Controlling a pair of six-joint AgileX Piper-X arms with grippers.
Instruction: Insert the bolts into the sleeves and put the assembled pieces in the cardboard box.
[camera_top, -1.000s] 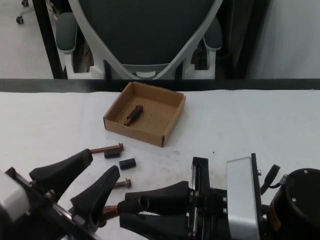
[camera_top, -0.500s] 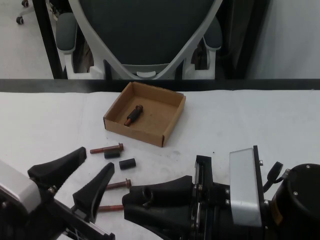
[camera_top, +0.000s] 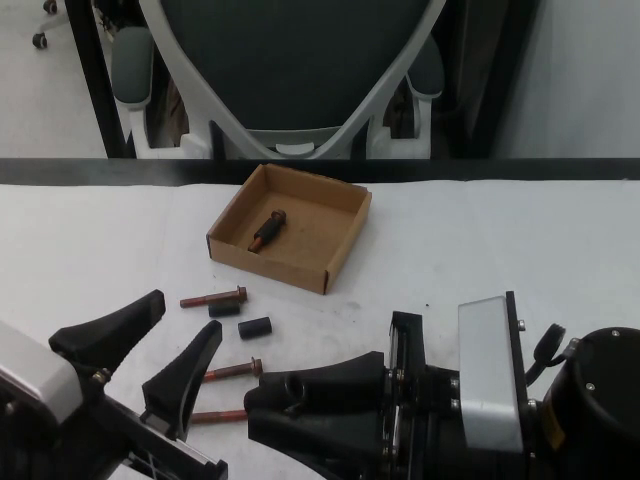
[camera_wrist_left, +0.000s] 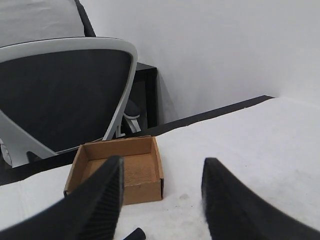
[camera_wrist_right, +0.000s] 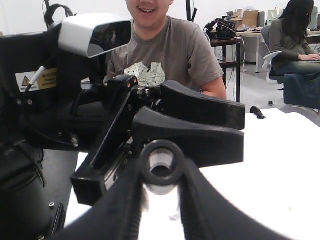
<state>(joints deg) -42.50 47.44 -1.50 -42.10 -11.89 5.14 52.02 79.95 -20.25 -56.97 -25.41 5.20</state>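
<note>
Left gripper back from right-clamped sleeve

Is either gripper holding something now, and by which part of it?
The right gripper holds a black sleeve, pinched across its outer wall, its bore end uncovered. The left gripper is open and holds nothing.

A white cloth-covered bench spreads across the middle of the high view. A black strip runs along its far edge from 9 to 3 o'clock. Beyond that, at 12 o'clock, stands an office chair with a dark mesh back and a curved white plastic frame, with a grey padded armrest at 11 o'clock. A black upright post rises at 10 o'clock, with a small black caster wheel on the pale floor just past it. A plain white wall stands beyond the bench's far edge.
</note>
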